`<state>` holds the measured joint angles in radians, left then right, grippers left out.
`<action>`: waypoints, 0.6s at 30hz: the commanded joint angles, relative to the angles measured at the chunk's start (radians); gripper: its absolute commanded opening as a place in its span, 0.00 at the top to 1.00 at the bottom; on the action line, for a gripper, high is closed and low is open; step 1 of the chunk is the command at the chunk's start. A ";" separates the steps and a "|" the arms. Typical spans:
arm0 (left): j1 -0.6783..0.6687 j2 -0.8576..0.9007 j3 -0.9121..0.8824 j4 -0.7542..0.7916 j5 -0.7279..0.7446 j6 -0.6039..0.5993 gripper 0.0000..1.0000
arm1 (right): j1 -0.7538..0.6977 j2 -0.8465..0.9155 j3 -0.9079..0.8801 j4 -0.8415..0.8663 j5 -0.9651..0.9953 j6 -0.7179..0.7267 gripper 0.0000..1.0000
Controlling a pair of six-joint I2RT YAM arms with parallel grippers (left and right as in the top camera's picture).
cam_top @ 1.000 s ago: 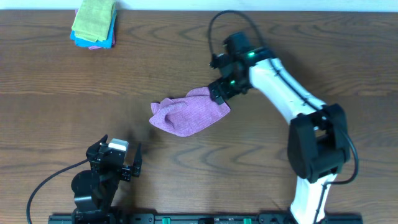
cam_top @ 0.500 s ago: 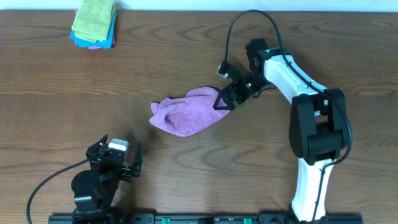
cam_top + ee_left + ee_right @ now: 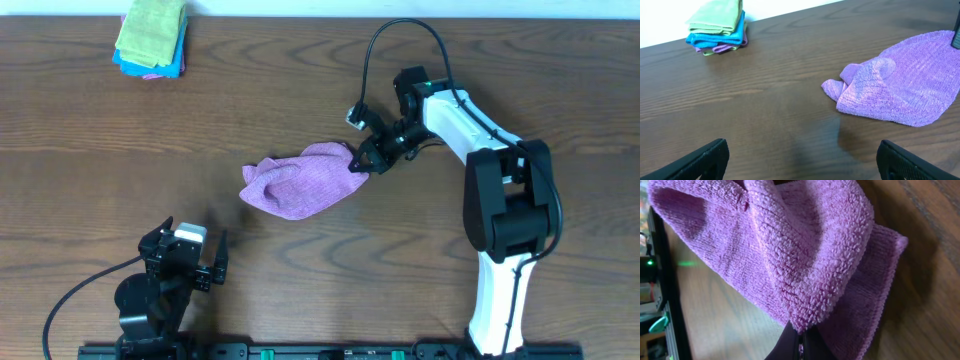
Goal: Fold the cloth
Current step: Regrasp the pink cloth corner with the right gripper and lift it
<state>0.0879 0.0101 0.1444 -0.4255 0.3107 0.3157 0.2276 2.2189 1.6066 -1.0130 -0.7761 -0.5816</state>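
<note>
Two fingers of the right pincer are pressed together on one edge of the purple terry cloth. The cloth lies crumpled on the wooden table, spreading away from that pincer. The left pincer is spread wide and empty, with the cloth well ahead of it and a stack of folded cloths far beyond.
</note>
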 commanded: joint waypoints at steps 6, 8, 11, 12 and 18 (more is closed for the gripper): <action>-0.003 -0.006 -0.020 -0.007 0.000 0.014 0.05 | 0.001 -0.004 0.235 -0.082 0.066 0.172 0.99; -0.003 -0.006 -0.020 -0.007 0.001 0.013 0.05 | 0.001 -0.004 0.360 -0.094 0.261 0.286 0.99; -0.003 -0.006 -0.020 -0.007 0.000 0.013 0.05 | 0.000 -0.004 0.557 -0.126 0.555 0.420 0.99; -0.003 -0.006 -0.020 -0.007 0.000 0.014 0.05 | -0.001 -0.004 0.638 -0.141 0.667 0.462 0.99; -0.003 -0.006 -0.020 -0.007 0.000 0.013 0.05 | 0.036 -0.004 0.890 -0.262 0.762 0.513 0.99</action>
<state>0.0879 0.0101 0.1444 -0.4255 0.3103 0.3157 0.2306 2.2139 2.4691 -1.2411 -0.0574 -0.1192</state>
